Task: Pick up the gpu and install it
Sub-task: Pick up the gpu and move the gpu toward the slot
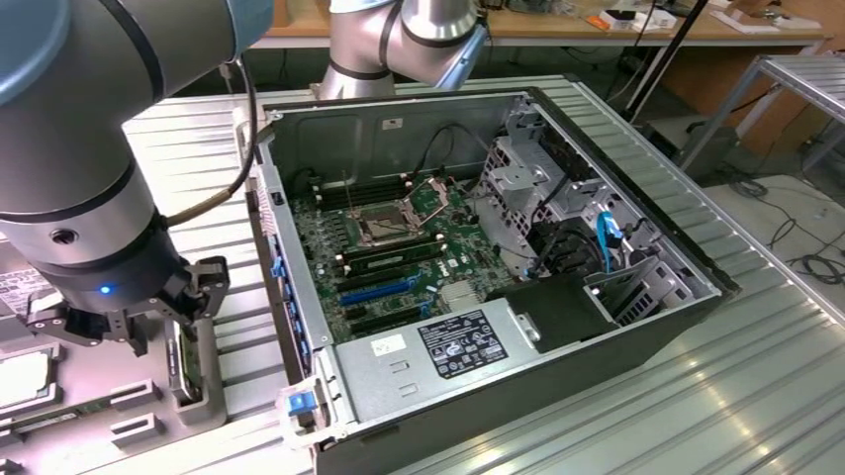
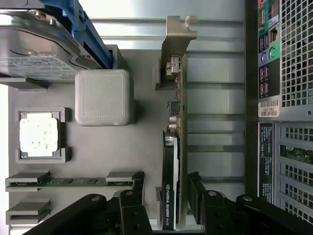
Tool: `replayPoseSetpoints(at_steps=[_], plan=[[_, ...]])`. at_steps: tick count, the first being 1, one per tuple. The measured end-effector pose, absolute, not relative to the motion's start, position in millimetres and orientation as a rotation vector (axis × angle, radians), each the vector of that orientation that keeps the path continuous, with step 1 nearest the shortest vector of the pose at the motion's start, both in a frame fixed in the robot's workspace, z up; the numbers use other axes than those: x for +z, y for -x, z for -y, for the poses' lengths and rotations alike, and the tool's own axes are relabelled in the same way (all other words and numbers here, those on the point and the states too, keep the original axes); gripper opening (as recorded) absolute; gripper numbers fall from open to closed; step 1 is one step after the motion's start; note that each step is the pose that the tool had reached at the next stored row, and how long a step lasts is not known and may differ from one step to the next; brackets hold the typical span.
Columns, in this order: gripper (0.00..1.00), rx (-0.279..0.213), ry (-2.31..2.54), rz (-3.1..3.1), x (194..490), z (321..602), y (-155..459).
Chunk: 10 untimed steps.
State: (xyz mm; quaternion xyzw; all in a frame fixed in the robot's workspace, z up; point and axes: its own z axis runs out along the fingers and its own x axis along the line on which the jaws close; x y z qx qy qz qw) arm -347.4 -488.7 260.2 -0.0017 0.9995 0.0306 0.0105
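The gripper (image 1: pixel 129 325) was seen low over a grey tray (image 2: pixel 142 142) at the exterior view's left, beside an open computer case (image 1: pixel 634 307) that lay on a ribbed metal table (image 1: pixel 739 396). In the wrist view the graphics card (image 2: pixel 171 161) was seen standing on its edge in a slot of the tray, its silver bracket (image 2: pixel 177 34) at the end away from the gripper. The jaws were held wide open and stood astride the card's black cooler end, one finger (image 2: pixel 137 188) apart from it and the other just beside it; no grip was shown. Close to the first finger a memory stick (image 2: pixel 68 182) lay in its holder. Further along the tray a processor chip (image 2: pixel 39 134), a grey square block (image 2: pixel 104 97) and a hard drive (image 2: pixel 39 44) in a blue carrier (image 2: pixel 83 29) were placed, all apart from the card. On the card's other side the case's perforated rear panel (image 2: pixel 293 73) was seen near the tray.
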Motion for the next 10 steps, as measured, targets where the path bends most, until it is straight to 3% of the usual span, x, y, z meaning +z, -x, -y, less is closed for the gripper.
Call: replayPoseSetpoints(at_steps=[10], plan=[[0.48, 0.103, 0.005, -3.119, 242.9, 477.7, 347.4]])
